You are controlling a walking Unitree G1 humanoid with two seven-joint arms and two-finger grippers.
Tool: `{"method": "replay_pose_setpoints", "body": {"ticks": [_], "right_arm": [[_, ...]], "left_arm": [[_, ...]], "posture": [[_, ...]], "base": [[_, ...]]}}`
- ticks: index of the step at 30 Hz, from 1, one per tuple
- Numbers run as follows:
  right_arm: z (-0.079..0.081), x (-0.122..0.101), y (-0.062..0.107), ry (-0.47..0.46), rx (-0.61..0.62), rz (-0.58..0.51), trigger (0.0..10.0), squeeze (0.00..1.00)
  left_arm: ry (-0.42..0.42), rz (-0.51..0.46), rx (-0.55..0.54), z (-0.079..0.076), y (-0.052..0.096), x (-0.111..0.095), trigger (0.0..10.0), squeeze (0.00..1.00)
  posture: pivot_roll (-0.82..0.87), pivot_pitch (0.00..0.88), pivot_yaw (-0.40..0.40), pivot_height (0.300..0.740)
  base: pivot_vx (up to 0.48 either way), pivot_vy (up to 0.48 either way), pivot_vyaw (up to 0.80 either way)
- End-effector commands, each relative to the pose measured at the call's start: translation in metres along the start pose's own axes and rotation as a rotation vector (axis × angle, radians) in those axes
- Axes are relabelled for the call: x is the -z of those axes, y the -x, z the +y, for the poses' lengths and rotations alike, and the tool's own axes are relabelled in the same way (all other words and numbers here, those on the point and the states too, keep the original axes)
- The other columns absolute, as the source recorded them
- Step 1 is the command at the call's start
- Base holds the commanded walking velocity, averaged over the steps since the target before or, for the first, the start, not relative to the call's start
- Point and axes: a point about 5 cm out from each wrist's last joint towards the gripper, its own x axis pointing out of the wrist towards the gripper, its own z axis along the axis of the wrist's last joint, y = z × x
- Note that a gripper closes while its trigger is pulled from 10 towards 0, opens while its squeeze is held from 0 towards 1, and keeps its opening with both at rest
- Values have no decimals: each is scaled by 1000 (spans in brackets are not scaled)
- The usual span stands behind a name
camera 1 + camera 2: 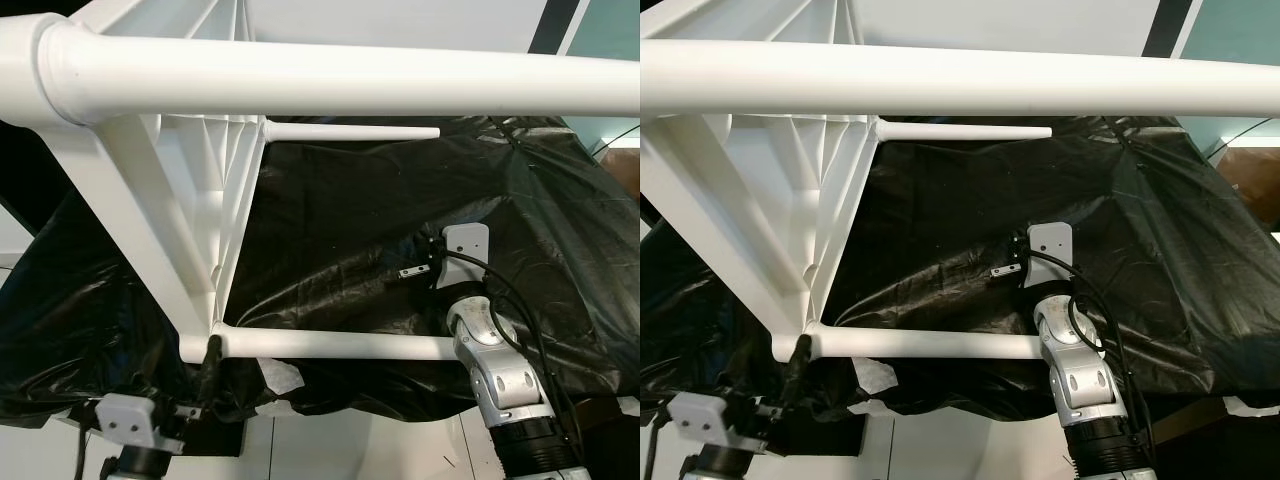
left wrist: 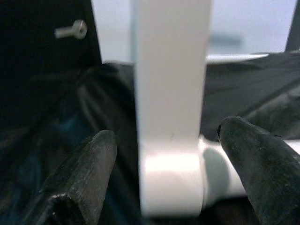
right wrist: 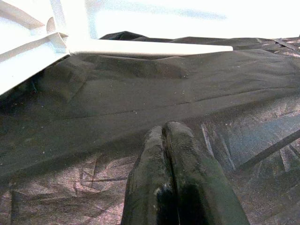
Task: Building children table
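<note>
Left wrist view: table top's edge stands between the left end effector's [image 2: 171, 171] wide-spread fingers; right end effector [image 3: 174, 168] pressed closed over black sheet [image 3: 140, 93].

A dark plastic sheet spread over a low surface in a pale, bright room.

The crinkled black plastic sheet [image 1: 400, 230] covers nearly everything below, glossy where light catches its folds and sagging over the near edge, where strips of white tape [image 1: 283, 377] are stuck to it. Under that edge lies a pale, smooth floor [image 1: 960, 445]. Behind the sheet stands a light grey-white wall [image 1: 400, 22], evenly lit. At the upper right a black vertical strip [image 1: 1168, 25] borders a teal panel [image 1: 1240, 30], and a brownish surface [image 1: 1252, 170] shows at the far right edge. A pale door handle shows against a dark area.
</note>
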Motion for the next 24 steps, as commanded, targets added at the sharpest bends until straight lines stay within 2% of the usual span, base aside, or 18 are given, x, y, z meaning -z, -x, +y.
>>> {"method": "replay_pose_setpoints", "body": {"ticks": [1,6,7,8,9,12,13,14,16,17,19,24], "right_arm": [[2,2,0,2,-15,9,10000,0],[4,2,-1,13,-33,10,10000,0],[4,0,-2,26,-44,5,10000,0],[4,0,-2,26,-44,5,10000,0],[3,-1,-3,31,-46,3,10000,0],[3,-1,-3,34,-47,2,10000,0],[1,-2,-4,38,-47,1,10000,0],[1,-2,-4,38,-47,1,10000,0],[-2,-2,-5,46,-47,1,10000,0],[-2,-2,-5,46,-47,1,10000,0],[-3,-2,-6,53,-50,1,10000,0],[-4,-2,-6,59,-51,2,10000,0]], "left_arm": [[29,39,24,0,6,2,10000,0],[62,39,38,-4,9,1,10000,0],[125,37,72,-8,8,-1,10000,0],[125,37,72,-8,8,-1,10000,0],[185,33,108,-11,8,-3,10000,0],[227,29,134,-13,7,-5,10000,0],[280,13,197,-18,5,-10,10000,0],[280,13,197,-18,5,-10,10000,0],[331,-13,349,-28,0,-22,10000,0],[331,-13,349,-28,0,-22,10000,0],[360,-5,488,-35,-1,-27,10000,0],[383,12,575,-38,-1,-28,10000,0]], "posture": [[39,35,27,740],[41,41,19,740],[38,47,10,740],[38,47,10,740],[37,47,6,740],[37,47,6,740],[36,47,0,740],[36,47,0,740],[32,45,-8,740],[32,45,-8,740],[27,43,-13,740],[16,40,-15,740]], "base": [[0,0,0],[0,0,0],[0,0,0],[0,0,0],[0,0,0],[0,0,0],[0,0,0],[0,0,0],[0,0,0],[0,0,0],[0,0,0],[0,0,0]]}}
